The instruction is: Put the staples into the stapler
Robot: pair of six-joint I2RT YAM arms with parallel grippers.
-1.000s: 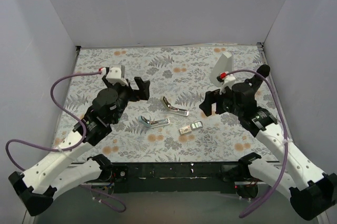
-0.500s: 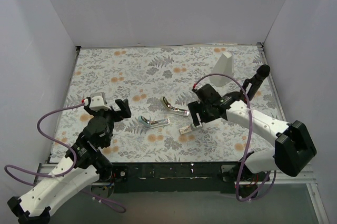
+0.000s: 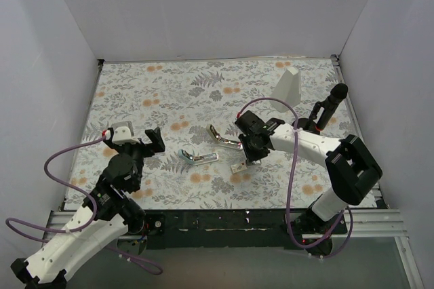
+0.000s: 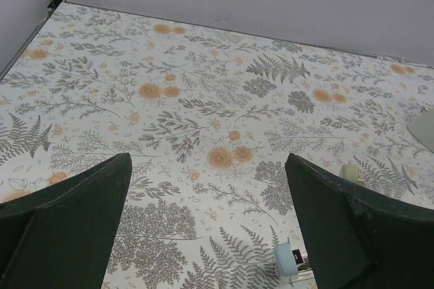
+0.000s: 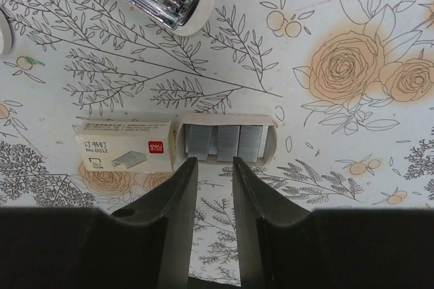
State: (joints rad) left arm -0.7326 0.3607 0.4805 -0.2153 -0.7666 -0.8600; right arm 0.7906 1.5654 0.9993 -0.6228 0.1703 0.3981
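staples (image 5: 227, 143): three silver strips in a cream tray, slid out of its printed sleeve (image 5: 125, 145). Only the right wrist view shows the strips; from above the box is a pale speck on the floral table (image 3: 135, 85).
stapler (image 3: 199, 158): light blue, lying open with its silver channel showing, left of the box and apart from it. The left wrist view catches only its blue tip.
right gripper (image 5: 211, 167): over the box, tips just short of the tray, fingers a narrow slit apart, pinching nothing.
left gripper (image 4: 208, 167): fingers spread wide, holding nothing, left of the stapler.
beige stapler (image 3: 226, 138): just beyond the box.
white wedge block (image 3: 288, 85): upright, well apart at far right.
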